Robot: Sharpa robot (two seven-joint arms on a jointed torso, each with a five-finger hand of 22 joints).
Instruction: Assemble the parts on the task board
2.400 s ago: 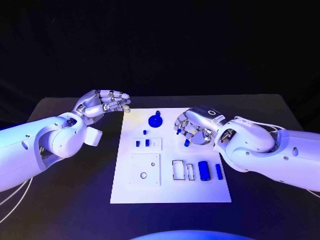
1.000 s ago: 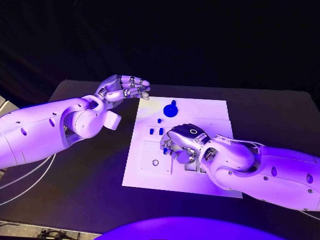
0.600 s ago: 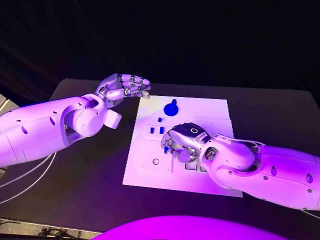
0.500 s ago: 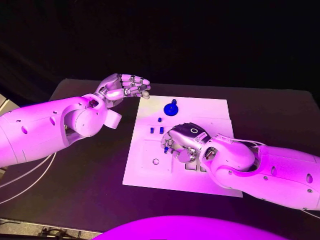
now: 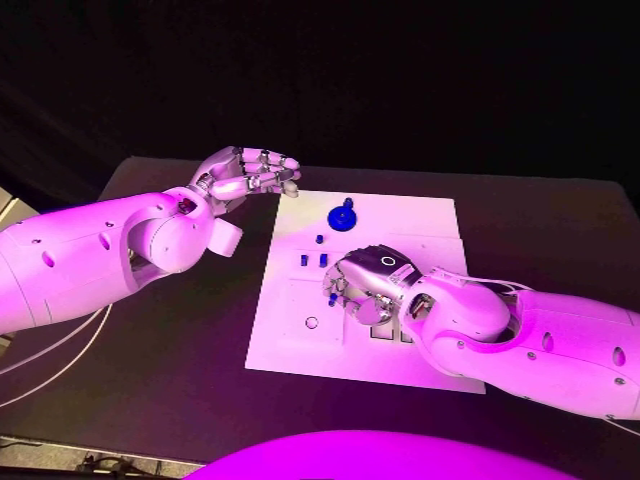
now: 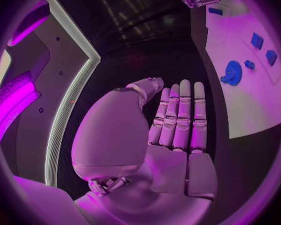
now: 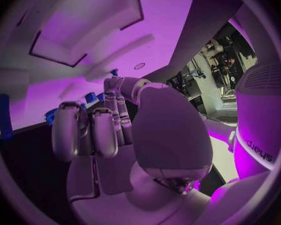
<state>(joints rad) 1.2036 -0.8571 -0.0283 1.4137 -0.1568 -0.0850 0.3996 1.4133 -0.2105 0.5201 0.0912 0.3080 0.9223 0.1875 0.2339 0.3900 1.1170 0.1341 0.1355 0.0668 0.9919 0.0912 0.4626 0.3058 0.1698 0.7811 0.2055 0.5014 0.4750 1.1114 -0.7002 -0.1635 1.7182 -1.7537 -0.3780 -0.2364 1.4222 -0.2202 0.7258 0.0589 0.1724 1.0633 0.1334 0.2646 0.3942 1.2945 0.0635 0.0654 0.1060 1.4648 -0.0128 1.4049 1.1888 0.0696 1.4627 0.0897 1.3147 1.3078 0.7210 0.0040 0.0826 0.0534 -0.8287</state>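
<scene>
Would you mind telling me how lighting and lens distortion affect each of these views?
Head view: magenta light washes the task board and both arms, against a black backdrop. Left wrist view: fisheye bends the board's edge; the left hand looms large. Right wrist view: the right hand is softly blurred and the board curves.

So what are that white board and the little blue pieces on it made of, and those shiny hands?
The task board looks like matte plastic: flat, even, no glare. The blue parts, such as the round one, seem moulded plastic, uniformly coloured. The left hand and right hand look like polished metal, judging by bright glints on the fingers, though coated plastic is possible.
</scene>
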